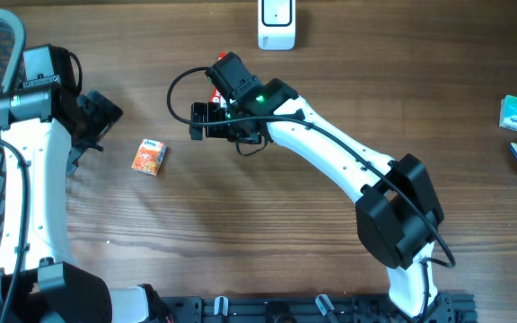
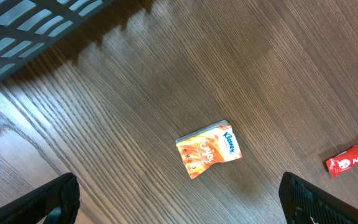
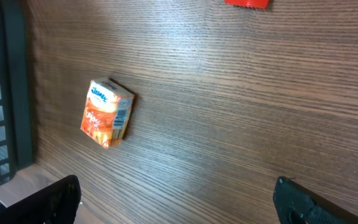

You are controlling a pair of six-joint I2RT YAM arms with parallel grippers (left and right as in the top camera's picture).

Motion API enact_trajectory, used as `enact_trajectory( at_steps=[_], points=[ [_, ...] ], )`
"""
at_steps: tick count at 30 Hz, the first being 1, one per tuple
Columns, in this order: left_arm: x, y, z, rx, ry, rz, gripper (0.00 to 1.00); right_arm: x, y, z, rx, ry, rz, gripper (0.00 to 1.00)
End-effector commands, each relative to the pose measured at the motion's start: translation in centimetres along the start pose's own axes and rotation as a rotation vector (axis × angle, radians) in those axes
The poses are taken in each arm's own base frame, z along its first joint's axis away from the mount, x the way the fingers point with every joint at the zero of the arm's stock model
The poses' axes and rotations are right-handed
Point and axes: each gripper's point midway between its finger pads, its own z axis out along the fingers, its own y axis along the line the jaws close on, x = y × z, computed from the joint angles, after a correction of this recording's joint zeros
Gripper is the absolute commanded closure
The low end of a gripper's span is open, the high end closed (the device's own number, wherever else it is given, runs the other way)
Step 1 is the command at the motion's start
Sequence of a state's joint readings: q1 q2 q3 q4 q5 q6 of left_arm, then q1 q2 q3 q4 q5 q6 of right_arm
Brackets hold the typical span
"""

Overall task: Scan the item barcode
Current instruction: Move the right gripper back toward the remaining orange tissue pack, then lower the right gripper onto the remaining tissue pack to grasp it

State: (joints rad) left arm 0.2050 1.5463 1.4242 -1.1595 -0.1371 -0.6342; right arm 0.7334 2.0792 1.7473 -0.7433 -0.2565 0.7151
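On wooden table (image 1: 240, 224), orange Kleenex pack (image 1: 150, 157), red sachet (image 2: 353, 163) nearby

The orange tissue pack (image 2: 209, 149) reads "Kleenex" — the red sachet (image 2: 353, 155) bears white lettering, cut off.

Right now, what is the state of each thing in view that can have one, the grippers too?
left gripper: open, empty, above the table.
right gripper: open, empty, close to the red packet.
Kleenex pack: lying on the table, not held.
red packet: lying on the table, not held.
white device: at the far table edge, untouched.
green box: on the table at the right, untouched.
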Motion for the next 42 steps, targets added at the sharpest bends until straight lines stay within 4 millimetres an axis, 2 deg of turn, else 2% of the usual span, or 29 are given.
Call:
enact_trajectory(
  at_steps=[1,7,9,11,14,15,17,20,23,24,27,28,31,35,38,42],
  points=[
    [-0.4,0.0,0.2,-0.003,-0.013,-0.006,0.0,0.3,-1.1,1.2,0.038,0.013,0.007,0.0],
    [-2.6,-1.9,0.0,0.074,-0.101,-0.023,0.0,0.5,-0.9,1.2,0.025,0.021,-0.02,0.0],
    [-2.1,-2.1,0.0,0.088,-0.074,-0.02,0.0,0.4,-0.7,1.2,0.015,0.023,-0.023,0.0],
    [-1.1,-3.3,-0.1,0.161,-0.018,-0.011,0.0,0.4,-0.7,1.2,0.014,0.022,-0.031,0.0],
    [0.2,-7.0,-1.7,0.379,0.044,0.188,0.0,0.4,-0.7,1.2,0.014,0.022,-0.04,0.0],
    [0.1,-7.7,-2.7,0.423,0.032,0.242,0.0,0.5,-0.7,1.2,0.016,0.024,-0.039,0.0],
    [-1.0,-7.5,-4.1,0.409,-0.017,0.24,0.0,0.5,-0.7,1.2,0.014,0.027,-0.039,0.0],
    [-3.5,-6.7,-8.1,0.372,-0.144,0.222,0.0,0.4,-0.6,1.2,0.009,0.023,-0.039,0.0],
    [-5.8,-5.7,-12.6,0.353,-0.28,0.194,0.0,0.1,0.5,1.2,-0.042,0.016,-0.051,0.0],
    [-6.8,-4.9,-14.6,0.332,-0.345,0.161,0.0,0.0,1.4,1.1,-0.083,0.016,-0.06,0.0],
    [-8.2,-2.5,-18.1,0.276,-0.456,0.059,0.0,-0.1,3.7,1.0,-0.178,0.008,-0.101,0.0],
    [-8.7,-0.5,-19.8,0.246,-0.509,-0.032,0.0,-0.2,5.5,1.0,-0.227,-0.019,-0.126,0.01],
    [-8.8,1.9,-20.7,0.221,-0.532,-0.106,0.0,-0.2,7.7,1.1,-0.263,-0.061,-0.119,0.0],
    [-8.7,4.5,-20.4,0.163,-0.516,-0.155,0.0,0.6,10.8,1.3,-0.309,-0.108,-0.097,0.0],
    [-8.2,5.9,-19.7,0.117,-0.478,-0.171,0.0,1.0,11.8,2.3,-0.276,-0.169,-0.067,0.01],
    [-7.3,6.6,-18.9,0.08,-0.429,-0.165,0.0,2.0,12.8,4.5,-0.274,-0.193,-0.089,0.01]
  ],
)
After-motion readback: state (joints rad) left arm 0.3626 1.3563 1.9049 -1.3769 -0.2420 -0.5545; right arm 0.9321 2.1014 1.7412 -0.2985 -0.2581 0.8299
